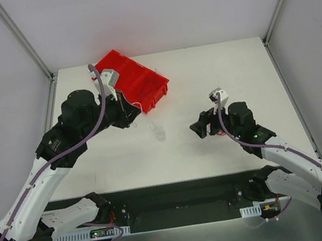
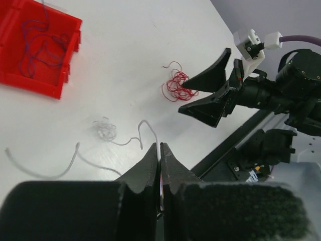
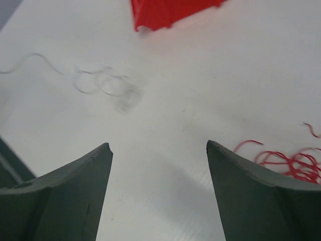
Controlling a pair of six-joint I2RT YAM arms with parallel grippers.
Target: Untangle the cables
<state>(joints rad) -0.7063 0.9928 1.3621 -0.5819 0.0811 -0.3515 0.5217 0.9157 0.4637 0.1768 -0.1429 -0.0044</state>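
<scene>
Left tool (image 2: 159,146): jaws pressed together, high over the surface (image 2: 125,50); tail of the whitish coil (image 2: 104,129) runs up to its tips, pinched or not cannot tell
Right tool (image 3: 158,144): spread wide, red tangle (image 2: 175,86) just beside it, but pointing away from it
Cables count: 1 red tangle, 1 whitish coil, 1 loose whitish strand (image 2: 40,173); red lies apart from the whitish ones
Red bin (image 2: 35,83): 1, dark threads (image 2: 35,47) inside

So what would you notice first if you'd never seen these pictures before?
The bright red bin at the far left of the white table, beside the left arm, jumps out first. Next comes the curly red cable tangle, lying right by the open right end effector. A pale whitish tangle lies apart from it on the table.
</scene>
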